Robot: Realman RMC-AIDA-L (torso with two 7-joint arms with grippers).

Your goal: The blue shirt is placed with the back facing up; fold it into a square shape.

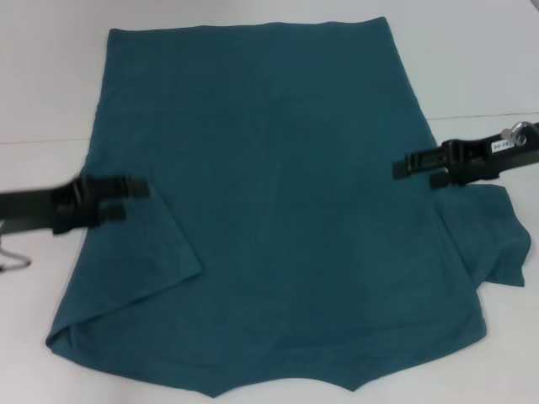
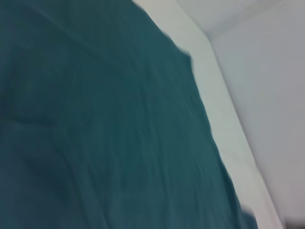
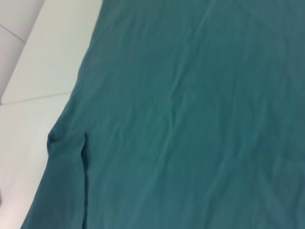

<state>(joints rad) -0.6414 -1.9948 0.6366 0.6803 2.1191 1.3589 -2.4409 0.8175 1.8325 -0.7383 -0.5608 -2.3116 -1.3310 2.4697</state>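
**Big blue shirt on the table, one gripper on each side**

In the head view, the blue shirt point(image 1: 278, 219) lies flat on the white table point(image 1: 50, 76) and fills most of the frame. Its left sleeve is folded in over the body at the lower left. Its right sleeve sticks out at the right edge. The left gripper point(image 1: 130, 200) comes in from the left side, over the folded sleeve. It looks blurry. Its two black fingers sit apart with a wide gap, and they hold no cloth. The right gripper point(image 1: 417, 170) comes in from the right side, at the shirt's right edge. Its fingers are also wide apart, and they do not pinch the cloth.

In the left wrist view, the blue shirt point(image 2: 95, 124) fills the left part, with the table point(image 2: 224, 105) beside it.

In the right wrist view, the blue shirt point(image 3: 190, 114) covers most of the frame, and the table point(image 3: 43, 76) shows at the left.
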